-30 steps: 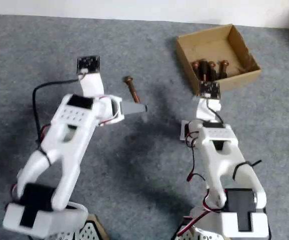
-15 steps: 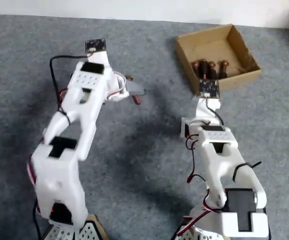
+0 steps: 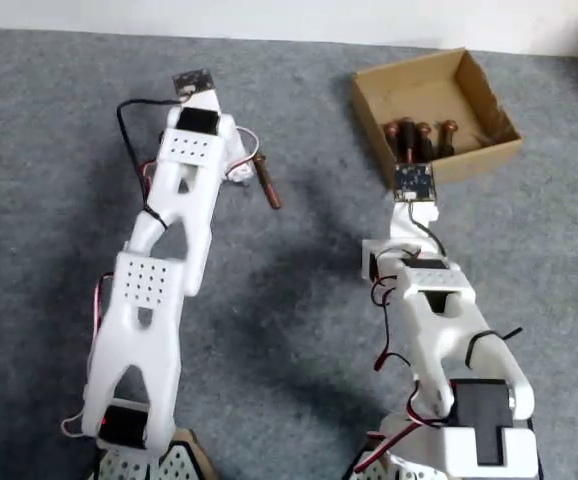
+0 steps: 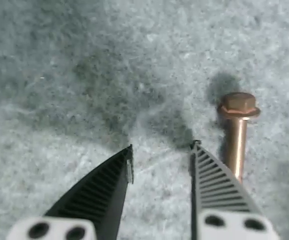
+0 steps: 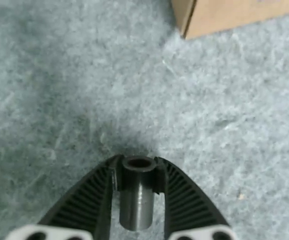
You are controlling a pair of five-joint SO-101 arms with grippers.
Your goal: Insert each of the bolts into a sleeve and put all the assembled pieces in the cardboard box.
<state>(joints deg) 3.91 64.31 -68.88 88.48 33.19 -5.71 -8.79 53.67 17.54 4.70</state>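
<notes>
The bolt (image 4: 236, 145) looks rigid, smooth, probably prone to rolling; grip mid-shank. Left pincer (image 4: 161, 148) stands apart beside it; right pincer (image 5: 137, 165) is clamped on 1 sleeve (image 5: 136, 197).

Your left arm (image 3: 159, 280) stretches long toward the far edge of the table (image 3: 299, 330); the left gripper (image 4: 162, 146) points down at the surface, fingers parted. Your right arm (image 3: 437, 315) sits folded nearer the front edge, and the right gripper (image 5: 138, 161) is clamped on a dark sleeve (image 5: 136, 200).
</notes>
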